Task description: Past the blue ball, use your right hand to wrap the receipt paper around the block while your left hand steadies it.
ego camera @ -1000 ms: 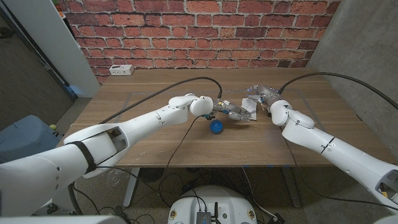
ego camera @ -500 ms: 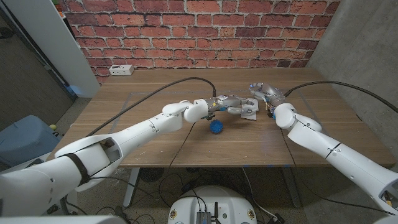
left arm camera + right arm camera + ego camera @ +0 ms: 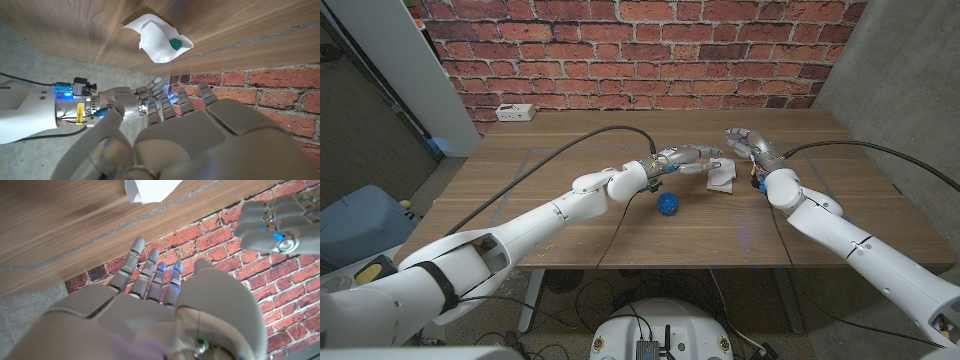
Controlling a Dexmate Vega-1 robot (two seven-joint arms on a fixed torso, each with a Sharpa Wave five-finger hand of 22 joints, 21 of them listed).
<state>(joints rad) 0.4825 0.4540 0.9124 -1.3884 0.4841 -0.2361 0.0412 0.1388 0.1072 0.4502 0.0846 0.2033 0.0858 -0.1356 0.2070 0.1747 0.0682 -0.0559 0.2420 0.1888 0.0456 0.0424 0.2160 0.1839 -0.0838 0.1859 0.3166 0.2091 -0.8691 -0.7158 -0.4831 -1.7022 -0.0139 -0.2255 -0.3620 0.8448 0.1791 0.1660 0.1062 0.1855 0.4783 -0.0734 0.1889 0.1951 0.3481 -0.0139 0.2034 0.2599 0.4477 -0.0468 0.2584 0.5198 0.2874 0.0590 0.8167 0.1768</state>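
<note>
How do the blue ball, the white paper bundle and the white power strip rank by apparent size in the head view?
1. White paper bundle
2. White power strip, close in size, so unsure
3. Blue ball, clearly smallest

The things are being carried by a wooden counter. A blue ball is being borne near its middle. White receipt paper is lying crumpled at two o'clock from the ball. A white box is sitting well apart at ten o'clock.
</note>
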